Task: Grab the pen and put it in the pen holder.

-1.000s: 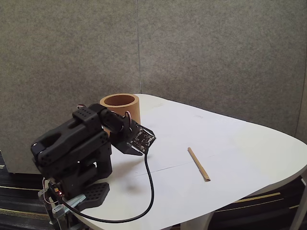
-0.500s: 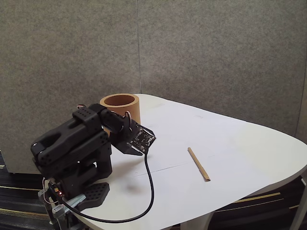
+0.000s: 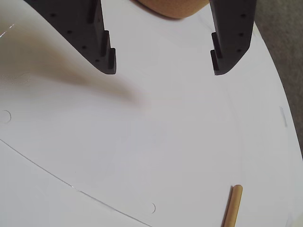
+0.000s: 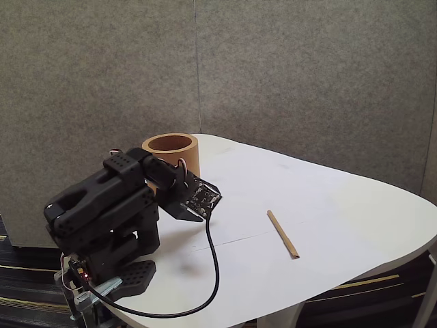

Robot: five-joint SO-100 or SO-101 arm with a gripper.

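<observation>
Your white counter (image 4: 341,205) carries the folded black arm (image 4: 102,212) at its 9 o'clock edge, with the pen holder (image 4: 171,154) just behind it at 11 o'clock. Your tool (image 3: 163,66) hangs spread wide, gripping nothing, while the pen (image 4: 283,234) lies flat toward 3 o'clock, well apart from it.

matte black arm (image 4: 102,205) trailing a black cable (image 4: 212,273).

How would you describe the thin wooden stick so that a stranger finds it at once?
On the white oval table, look right of the black robot arm in the fixed view. The thin tan wooden stick lies flat there alone, straight and pale, unlike the curved black cable.
</observation>
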